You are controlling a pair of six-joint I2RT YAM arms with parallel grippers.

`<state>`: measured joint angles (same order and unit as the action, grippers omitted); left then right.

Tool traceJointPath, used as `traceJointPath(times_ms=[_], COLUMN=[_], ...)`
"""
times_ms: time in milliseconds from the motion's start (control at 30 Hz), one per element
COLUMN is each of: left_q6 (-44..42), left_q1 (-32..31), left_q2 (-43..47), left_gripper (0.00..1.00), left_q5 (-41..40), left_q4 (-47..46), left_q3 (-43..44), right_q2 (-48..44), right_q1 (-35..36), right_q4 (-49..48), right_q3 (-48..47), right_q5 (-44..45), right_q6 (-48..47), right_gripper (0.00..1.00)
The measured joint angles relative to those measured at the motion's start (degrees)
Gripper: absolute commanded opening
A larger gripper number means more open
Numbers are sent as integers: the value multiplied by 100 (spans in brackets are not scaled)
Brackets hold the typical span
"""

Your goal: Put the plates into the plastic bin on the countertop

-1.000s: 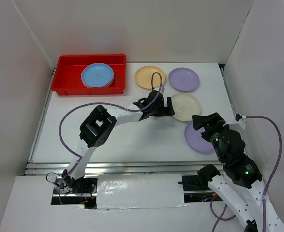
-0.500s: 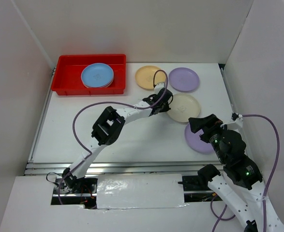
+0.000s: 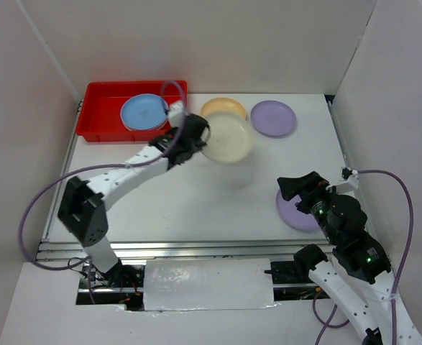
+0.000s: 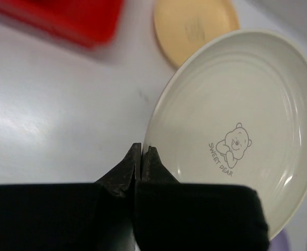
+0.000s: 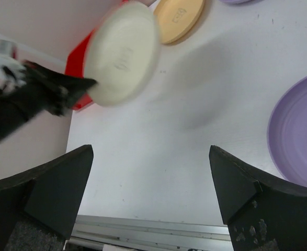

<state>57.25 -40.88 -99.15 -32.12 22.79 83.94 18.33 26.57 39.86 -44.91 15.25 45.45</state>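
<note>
My left gripper [image 3: 197,136] [image 4: 143,149] is shut on the near rim of a cream plate [image 3: 228,139] [image 4: 237,130], which hangs tilted above the countertop [image 3: 196,201], right of the red plastic bin [image 3: 103,121] [image 4: 64,18]. A blue plate [image 3: 144,112] tops a stack in the bin. A yellow plate [image 3: 222,106] [image 4: 195,26] [image 5: 180,18] and a purple plate [image 3: 273,118] lie at the back. Another purple plate [image 3: 292,213] [image 5: 299,136] lies beside my right gripper [image 3: 294,188] [image 5: 151,151], which is open and holds nothing.
A metal rail [image 3: 160,248] [image 5: 143,230] runs along the front edge. White walls close in the left, back and right sides. The left arm's purple cable [image 3: 34,208] loops over the left half of the countertop.
The left gripper has shut on the cream plate's rim, lifted it off the table and carried it left toward the bin. The right gripper has shifted slightly left, still open.
</note>
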Motion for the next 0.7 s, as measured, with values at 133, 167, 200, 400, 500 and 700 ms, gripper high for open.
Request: traceJointPath(times_ms=[133, 167, 200, 400, 500, 700], left_q6=[-168, -195, -236, -678, -920, -1233], left_q1=[1381, 1683, 2061, 3364, 3635, 4033], left_q2=[542, 481, 341, -1217, -1845, -2450], left_gripper=[0, 0, 0, 0, 0, 75], left_q5=[142, 186, 236, 505, 651, 785], left_q4=[-98, -90, -39, -2, -103, -87], left_q3=[256, 389, 597, 1753, 2017, 2352], right_q2=[22, 57, 111, 651, 796, 968], right_q1=[2, 0, 0, 0, 0, -7], right_q4=[-105, -133, -166, -337, -345, -444], right_q3=[31, 42, 46, 68, 85, 149], right_q5=[-254, -358, -472, -1097, -1235, -1390], right_q6=[-85, -131, -177, -452, -568, -732], right_gripper=[100, 100, 100, 100, 100, 100])
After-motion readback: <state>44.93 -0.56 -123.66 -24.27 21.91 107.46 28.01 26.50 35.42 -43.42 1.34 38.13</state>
